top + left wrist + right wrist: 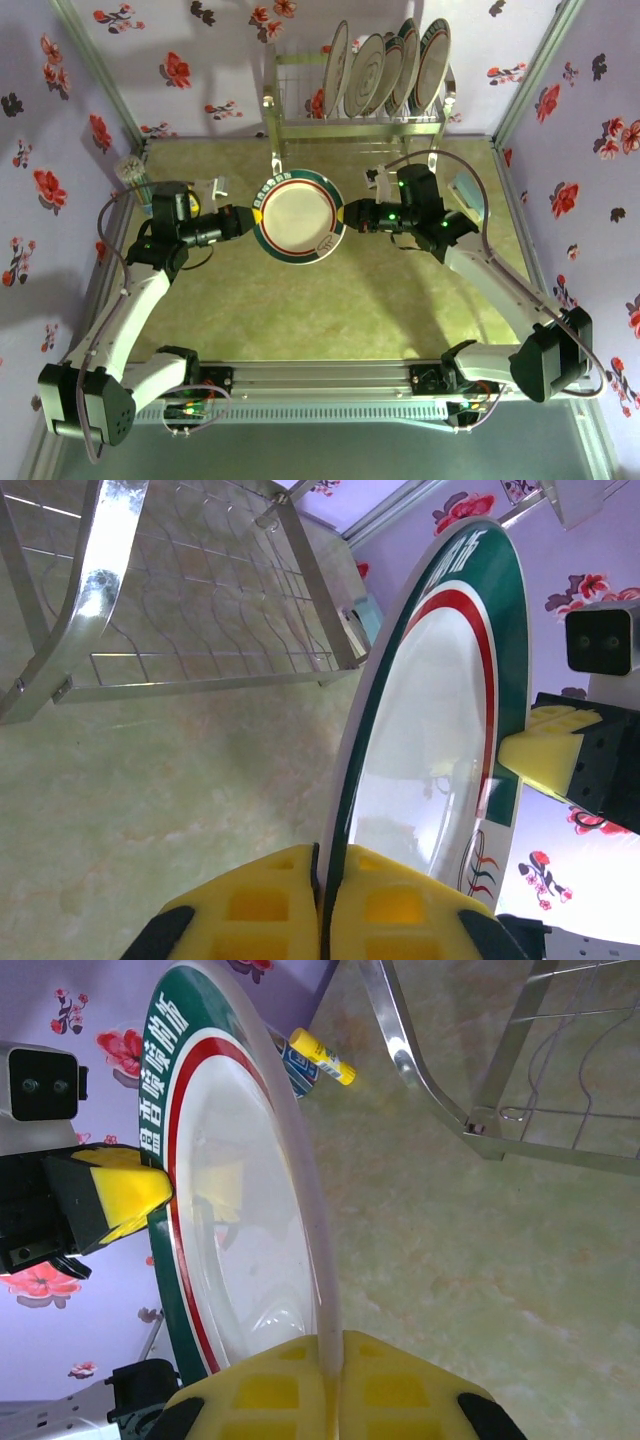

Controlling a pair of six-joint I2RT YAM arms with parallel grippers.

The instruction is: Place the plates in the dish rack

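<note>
Plate [298, 217], green-and-red rimmed and apparently lifted, is pinched at opposite edges by left gripper [252, 213] and right gripper [347, 214]; uneven arm motion could twist it loose.

The marbled green tabletop [300, 330] carries the dish rack [362, 122] at its far edge. A pale blue block [468, 197] lies near its right side. A yellow-capped tube [322, 1058] lies on it too.

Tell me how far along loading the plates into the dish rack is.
Done: several white round plates stand upright in the shiny metal wire rack. In hand: left gripper and right gripper pinch a green-and-red-rimmed plate by opposite edges. Left: slotting it in.
</note>
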